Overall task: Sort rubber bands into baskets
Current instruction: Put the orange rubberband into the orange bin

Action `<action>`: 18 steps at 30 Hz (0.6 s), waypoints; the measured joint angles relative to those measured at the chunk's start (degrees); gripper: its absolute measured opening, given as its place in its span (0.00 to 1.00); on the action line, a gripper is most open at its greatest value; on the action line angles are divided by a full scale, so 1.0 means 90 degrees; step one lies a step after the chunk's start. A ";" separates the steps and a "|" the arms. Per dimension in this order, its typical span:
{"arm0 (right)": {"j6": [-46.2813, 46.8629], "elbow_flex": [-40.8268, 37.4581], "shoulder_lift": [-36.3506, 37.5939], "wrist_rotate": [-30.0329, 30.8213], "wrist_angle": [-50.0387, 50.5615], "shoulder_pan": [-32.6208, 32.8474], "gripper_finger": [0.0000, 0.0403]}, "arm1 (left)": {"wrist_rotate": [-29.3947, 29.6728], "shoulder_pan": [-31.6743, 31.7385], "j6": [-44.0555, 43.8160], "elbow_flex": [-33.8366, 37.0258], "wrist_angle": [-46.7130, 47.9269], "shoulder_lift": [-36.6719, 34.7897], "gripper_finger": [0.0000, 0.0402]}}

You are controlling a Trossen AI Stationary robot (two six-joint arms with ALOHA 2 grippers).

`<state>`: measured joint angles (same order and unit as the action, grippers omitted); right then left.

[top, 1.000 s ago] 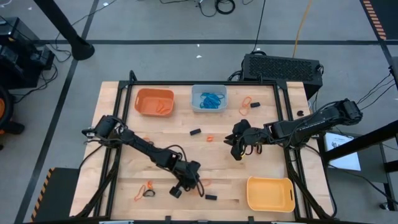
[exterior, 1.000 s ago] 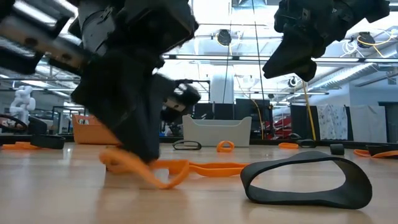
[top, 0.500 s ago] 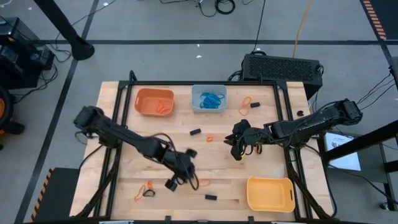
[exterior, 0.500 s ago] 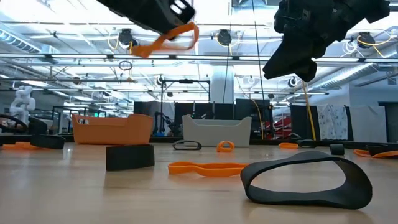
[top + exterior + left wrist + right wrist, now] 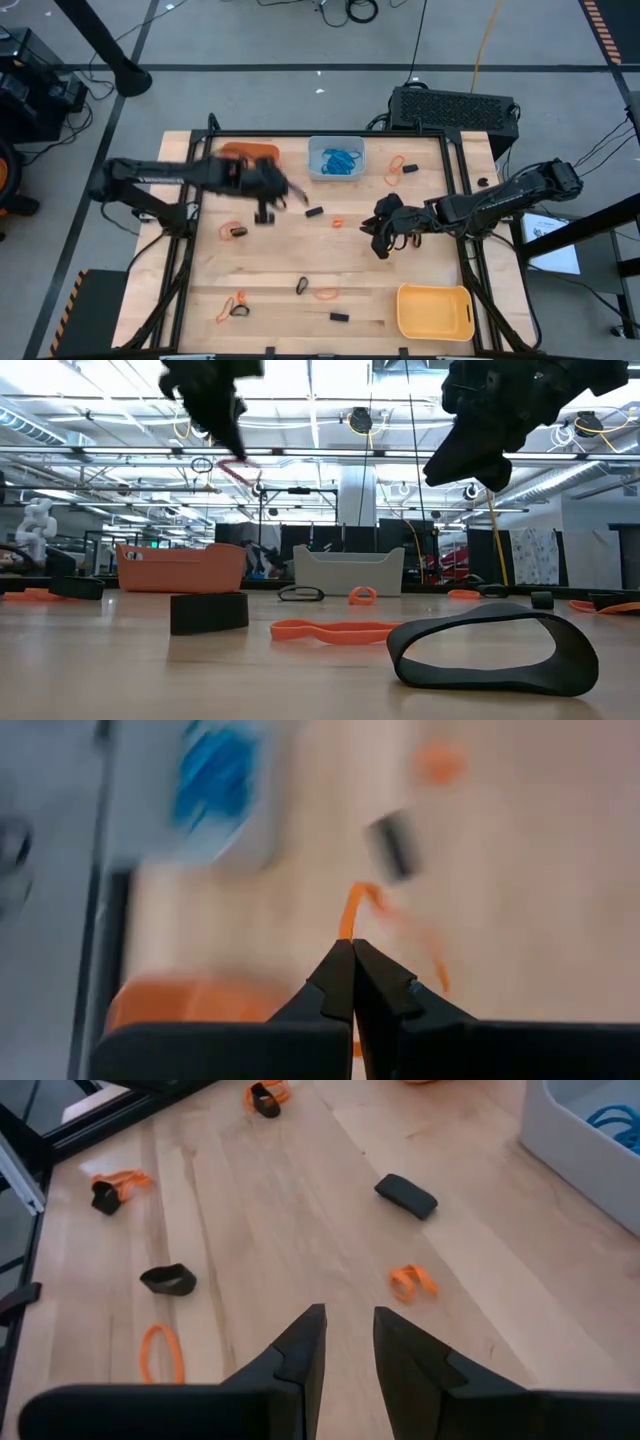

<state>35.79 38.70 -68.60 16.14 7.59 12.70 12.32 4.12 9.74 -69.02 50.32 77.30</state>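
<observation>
The pale wooden plank desk (image 5: 420, 270) stands on a grey concrete floor (image 5: 260, 100) crossed by dark seams. A black perforated metal box (image 5: 452, 107) sits behind it. Across the room, ceiling trusses carry round lamps (image 5: 360, 420), and a white humanoid figure (image 5: 36, 525) stands far off.

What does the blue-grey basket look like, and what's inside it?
The pale blue-grey basket is a small rectangular tub with rounded corners that looks like smooth plastic. It sits upright and open on the wooden table, at the far edge near the middle, just right of the orange basket. Inside lies a tangled heap of blue rubber bands. In the low view it shows as a pale tub at the back. No gripper touches it.
</observation>
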 joint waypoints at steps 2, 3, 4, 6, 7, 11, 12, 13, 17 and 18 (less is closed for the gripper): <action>0.0000 0.0000 0.0000 0.0002 -0.0007 0.0036 0.20 | 0.0019 0.0678 0.0051 0.0072 0.0081 -0.0122 0.00; 0.0000 0.0000 0.0000 0.0000 -0.0003 0.0058 0.20 | 0.0019 0.1039 0.0129 0.0149 0.0056 -0.0193 0.00; 0.0000 0.0000 0.0000 0.0001 -0.0001 0.0067 0.20 | 0.0020 0.1393 0.0175 0.0235 0.0075 -0.0242 0.00; 0.0000 0.0000 0.0000 0.0000 -0.0006 0.0067 0.20 | 0.0022 0.2090 0.0266 0.0370 0.0100 -0.0253 0.00; 0.0000 0.0000 0.0000 0.0000 0.0001 0.0067 0.20 | 0.0022 0.2404 0.0294 0.0445 0.0069 -0.0239 0.00; -0.0051 0.0000 0.0000 0.0002 0.0000 0.0062 0.20 | -0.0080 0.3387 0.0291 0.0749 -0.0162 -0.0168 0.00; -0.0053 0.0000 0.0000 0.0002 -0.0002 0.0060 0.20 | -0.0086 0.3563 0.0292 0.0819 -0.0161 -0.0163 0.00; -0.0065 0.0000 0.0000 0.0002 -0.0002 0.0060 0.20 | -0.0086 0.3696 0.0296 0.0871 -0.0114 -0.0163 0.00; -0.0119 0.0000 0.0000 0.0002 -0.0002 0.0060 0.20 | -0.0110 0.3975 0.0294 0.0970 -0.0057 -0.0144 0.02; -0.0119 0.0000 0.0000 0.0002 -0.0002 0.0060 0.20 | -0.0129 0.3999 0.0291 0.0970 0.0017 -0.0144 0.03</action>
<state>34.72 38.70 -68.60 16.16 7.57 13.23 11.16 40.11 12.36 -60.29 50.47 76.01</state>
